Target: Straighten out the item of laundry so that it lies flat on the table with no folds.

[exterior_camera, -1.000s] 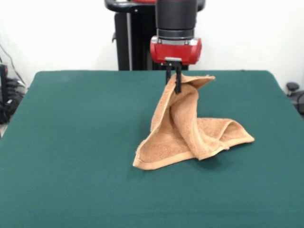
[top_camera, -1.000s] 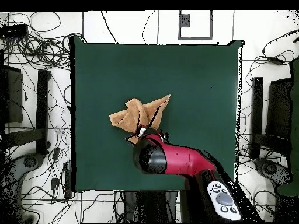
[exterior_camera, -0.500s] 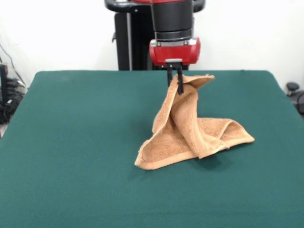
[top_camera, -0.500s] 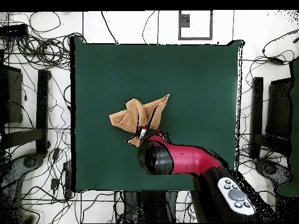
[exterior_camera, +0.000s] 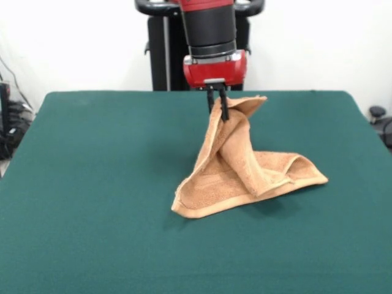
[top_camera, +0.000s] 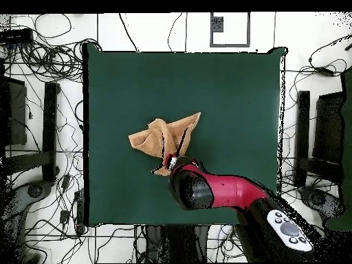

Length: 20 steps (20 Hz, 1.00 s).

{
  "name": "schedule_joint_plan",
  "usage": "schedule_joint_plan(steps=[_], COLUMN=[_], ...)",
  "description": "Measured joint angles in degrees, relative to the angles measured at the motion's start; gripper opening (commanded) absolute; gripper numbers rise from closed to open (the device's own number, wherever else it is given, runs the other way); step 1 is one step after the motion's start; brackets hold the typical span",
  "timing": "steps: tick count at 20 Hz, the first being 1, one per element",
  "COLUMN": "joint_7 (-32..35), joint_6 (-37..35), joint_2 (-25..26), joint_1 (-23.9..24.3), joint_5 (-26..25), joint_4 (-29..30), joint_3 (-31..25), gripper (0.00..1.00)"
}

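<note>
The jaws (exterior_camera: 216, 105) are pinched shut on a raised corner of the towel (exterior_camera: 245, 174), which tents up mid-desk (exterior_camera: 92, 184), its lower folds resting. Lifting step; next, probably drag the corner outward to spread it flat.

Crumpled towel (top_camera: 162, 139) on the table (top_camera: 227, 89), arm (top_camera: 227, 192) overlapping it.

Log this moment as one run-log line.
claw: shut on towel | towel: one part lifted, lower part crumpled on table | folds: remain | flat: not yet
</note>
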<state>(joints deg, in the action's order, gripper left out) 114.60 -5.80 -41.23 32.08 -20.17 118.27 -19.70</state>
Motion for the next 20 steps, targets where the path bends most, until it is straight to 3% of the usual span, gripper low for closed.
schedule_joint_plan(steps=[20], joint_7=[0.0], joint_6=[0.0], joint_2=[0.7], joint_1=[8.0], joint_5=[-5.9], joint_4=[1.5], joint_3=[-5.4], gripper=[0.00])
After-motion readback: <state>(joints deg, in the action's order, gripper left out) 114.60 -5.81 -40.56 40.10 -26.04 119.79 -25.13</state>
